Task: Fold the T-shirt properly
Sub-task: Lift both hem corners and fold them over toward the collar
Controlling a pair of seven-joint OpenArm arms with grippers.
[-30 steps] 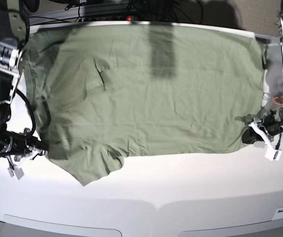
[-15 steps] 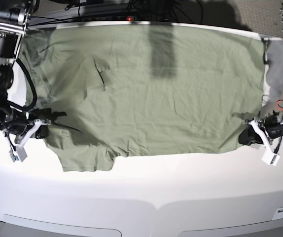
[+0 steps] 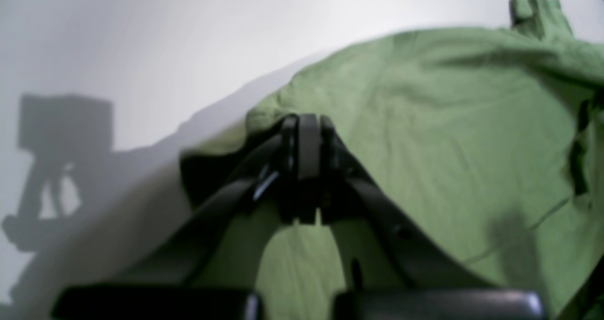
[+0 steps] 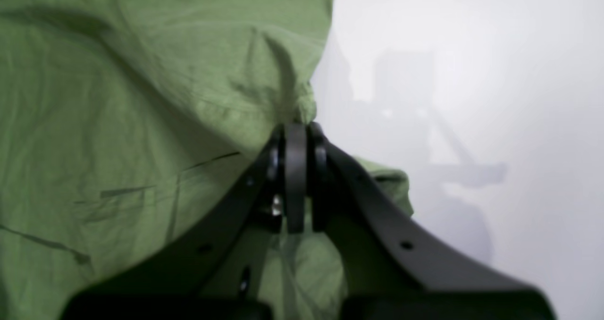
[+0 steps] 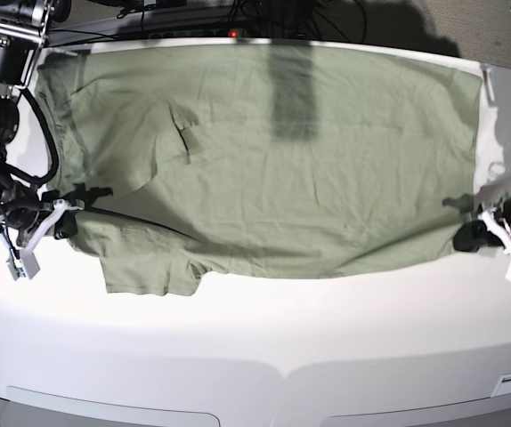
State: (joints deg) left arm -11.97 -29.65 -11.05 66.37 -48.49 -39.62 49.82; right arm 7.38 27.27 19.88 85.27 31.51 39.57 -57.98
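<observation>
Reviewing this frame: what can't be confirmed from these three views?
- Far hem of the T-shirt: base view, lost in shadow at the table's back edge.
- Cloth between the fingers of the left gripper: left wrist view, blurred and covered by the fingers.
- Same at the right gripper: right wrist view, blurred.
- Neckline label: not visible in any view.

Right gripper raised at the left edge of the base view, jaws pressed together on a fold of the T-shirt; arm rising to the upper left corner. Left gripper at the right edge, likewise clamped on the cloth's corner, wrist reaching inward.
</observation>
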